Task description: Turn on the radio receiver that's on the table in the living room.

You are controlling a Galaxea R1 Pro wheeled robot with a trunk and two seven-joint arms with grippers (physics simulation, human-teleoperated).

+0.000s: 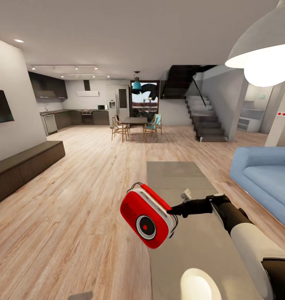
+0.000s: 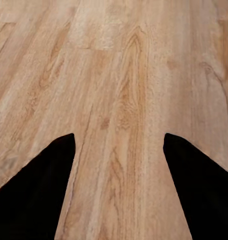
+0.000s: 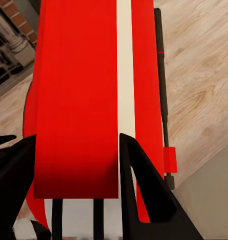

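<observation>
The red radio receiver [image 1: 147,216] with white trim and a round dark dial hangs tilted over the left edge of the grey glossy table [image 1: 180,175]. My right gripper [image 1: 173,210] comes in from the right and is shut on its side. In the right wrist view the radio's red body and white stripe [image 3: 79,100] sit between the black fingers of the right gripper [image 3: 76,140], with its thin antenna beside them. In the left wrist view my left gripper [image 2: 119,135] stands open over bare wood floor, nothing between its fingers [image 2: 39,190].
A light blue sofa [image 1: 267,175] stands right of the table, under a white dome lamp [image 1: 263,54]. A low dark bench [image 1: 26,162] lines the left wall. Further back are a dining table with chairs [image 1: 134,121], stairs [image 1: 205,121] and a dark kitchen [image 1: 67,116].
</observation>
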